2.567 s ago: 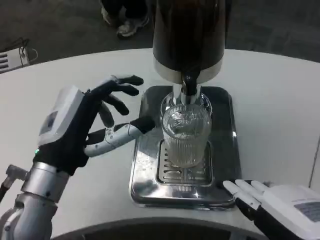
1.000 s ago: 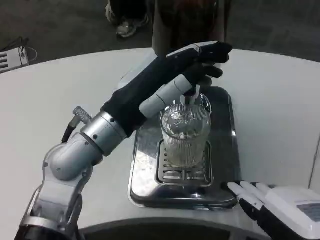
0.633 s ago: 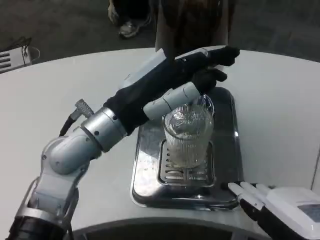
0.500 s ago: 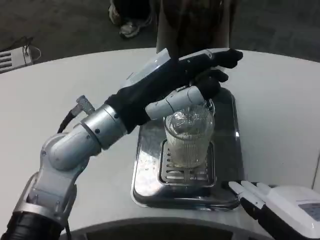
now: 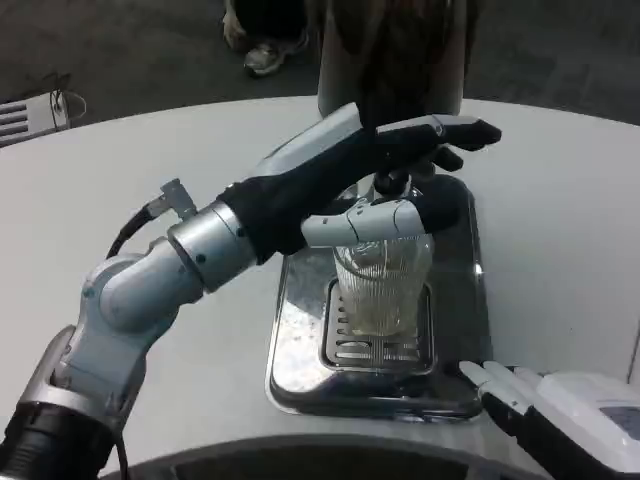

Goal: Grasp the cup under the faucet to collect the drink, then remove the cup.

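Note:
A clear ribbed cup (image 5: 380,285) stands upright on the grate of the steel drip tray (image 5: 300,340), under the black faucet (image 5: 389,184) of the dark dispenser (image 5: 390,50). My left hand (image 5: 370,170) reaches across above the cup. Its fingers (image 5: 455,132) stretch past the faucet and its thumb (image 5: 365,222) lies over the cup's rim, hiding the cup's top. The faucet shows between fingers and thumb; whether it is pressed I cannot tell. My right hand (image 5: 560,410) is held open above the table by the tray's near right corner, holding nothing.
The round white table (image 5: 560,230) has free room on both sides of the tray. A person's shoes (image 5: 262,55) stand on the dark floor beyond the table. A pale object (image 5: 30,115) lies on the floor at far left.
My left hand has swung from the tray's left side up over the cup to the faucet, and the thumb now covers the rim. The right hand stayed put. The camera shifted slightly.

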